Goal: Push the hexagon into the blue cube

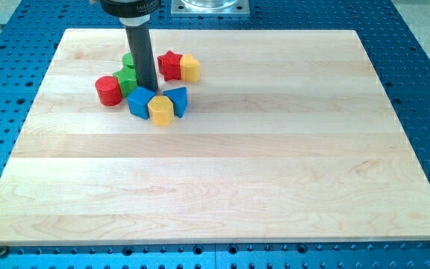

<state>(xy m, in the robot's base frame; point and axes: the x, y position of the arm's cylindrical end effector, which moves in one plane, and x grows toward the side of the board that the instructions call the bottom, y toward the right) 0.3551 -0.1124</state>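
Blue perforated bench (424, 112): largest surface, showing on all sides of the board, dotted with rows of holes. A metal mount plate (210, 7) sits at the far edge, centre.

Wooden board (222, 164): pale, planked, lying on the bench. Its near edge runs almost the full width of the view; its far edge is shorter. All blocks crowd the far-left corner region; the board's right half and whole near half lie open, with wide room toward the right edge and the near edge.

My rod (142, 52): dark, upright, coming down from a black collar at the far-left top. I carry no pincer, so there is no opening or hold to report. My tip (148, 88) stands inside the cluster, just far of the blue cube, right beside the green block.

Blue cube (140, 102): at the near side of the cluster, touching the yellow hexagon on its right.

Red cylinder (109, 90): leftmost block, just beside the green block.

Green block (129, 75): partly hidden behind my rod; shape unclear.

Yellow hexagon (160, 110): nearest block of the cluster, wedged between the blue cube and the blue triangle.

Blue triangle (178, 99): right of the hexagon, touching it.

Red star (170, 65): far right of my rod, touching a second yellow block (190, 68) on its right; that one's shape is not clear.
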